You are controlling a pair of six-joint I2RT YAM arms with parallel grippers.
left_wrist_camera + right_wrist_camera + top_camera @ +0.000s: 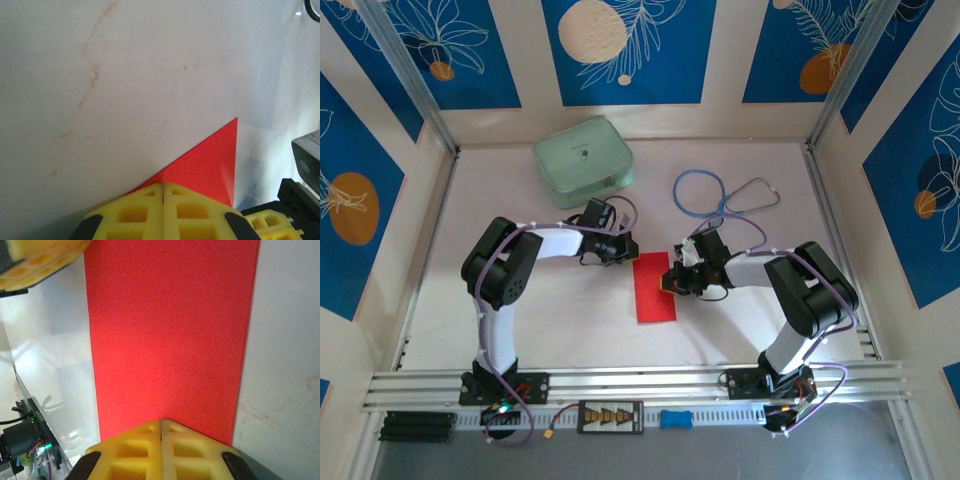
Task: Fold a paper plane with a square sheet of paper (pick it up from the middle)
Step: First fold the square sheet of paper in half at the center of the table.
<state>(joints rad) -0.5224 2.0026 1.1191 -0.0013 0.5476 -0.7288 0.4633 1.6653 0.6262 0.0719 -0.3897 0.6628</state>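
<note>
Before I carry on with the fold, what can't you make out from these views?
Left wrist: left gripper covers the red paper's near part; pinching or just pressing, unclear.
Right wrist: right gripper hides the paper's near edge; top frame edge cuts its far end.
Top view: layers and creases too small; both grippers overlap it.

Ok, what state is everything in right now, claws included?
Red sheet of paper: folded into a narrow rectangle, lying flat.
Left claw: shut, tips at the paper's far left corner.
Right claw: shut, tips on the paper.
Pale green case: closed.
Stethoscope: lying loose, tubing looped.
</note>
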